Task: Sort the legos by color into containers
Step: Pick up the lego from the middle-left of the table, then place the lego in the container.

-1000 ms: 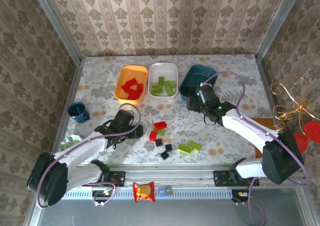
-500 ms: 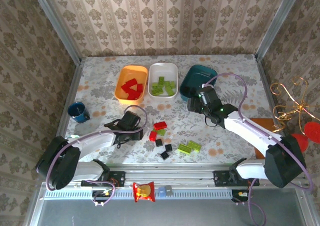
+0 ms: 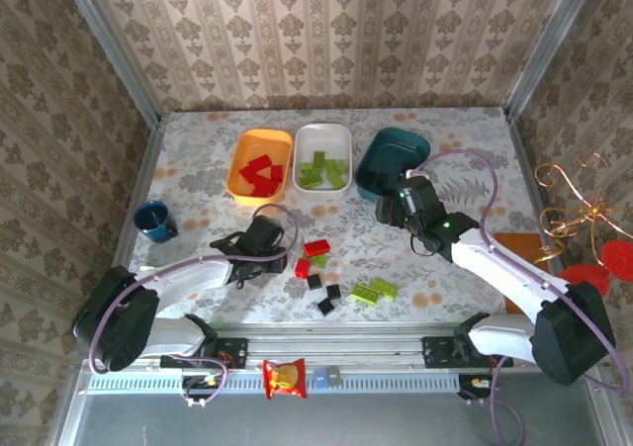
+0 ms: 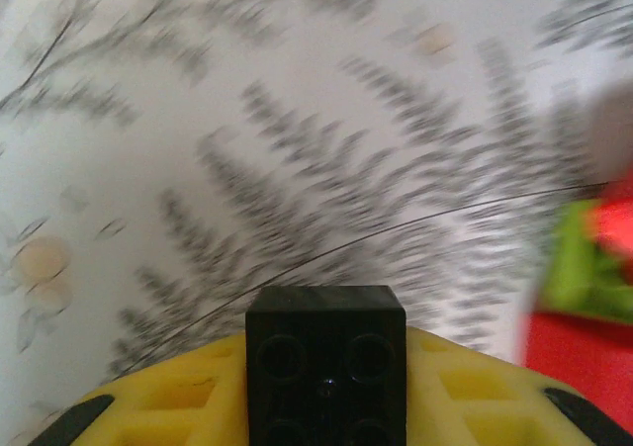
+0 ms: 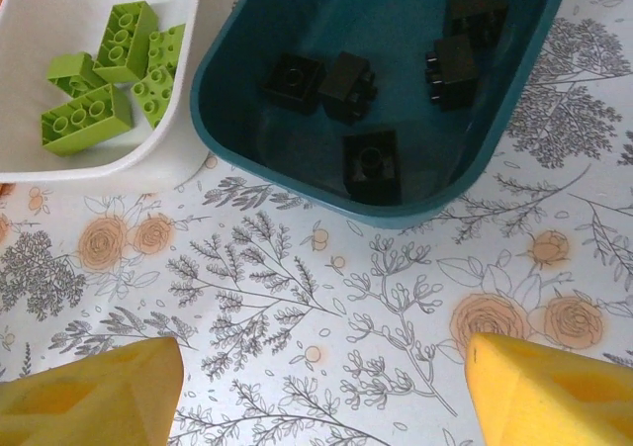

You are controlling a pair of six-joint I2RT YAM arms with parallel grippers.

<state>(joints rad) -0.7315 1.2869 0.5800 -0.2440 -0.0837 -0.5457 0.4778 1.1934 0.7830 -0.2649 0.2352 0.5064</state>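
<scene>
Left of bench [image 3: 198,139] centre, my left gripper [image 3: 261,240] is pinching a black brick [image 4: 325,352]. On the wrist view the brick sits square between the yellow fingers [image 4: 465,401], studs facing the camera, bench pattern blurred behind it. I judge the grip is good enough to carry. Black belongs in the teal tray [image 5: 396,41], at about 1 o'clock from this gripper and well apart, so a long reach across is next.

My right gripper [image 5: 316,392] hangs spread and empty over bare bench just at 6 o'clock of the teal tray, which holds five black bricks [image 5: 371,164]. My guess is it sits there to stay clear or take a handover; I can't tell which. It is also in the left arm's likely path, so there's a collision risk.

At 12 o'clock, the orange tray [image 3: 237,169] holds reds and the white tray [image 3: 322,128] greens. That sorting looks consistent.

The loose pile [image 3: 326,278] at 6 o'clock has red, green and black mixed, some touching. Task is roughly half done.
</scene>
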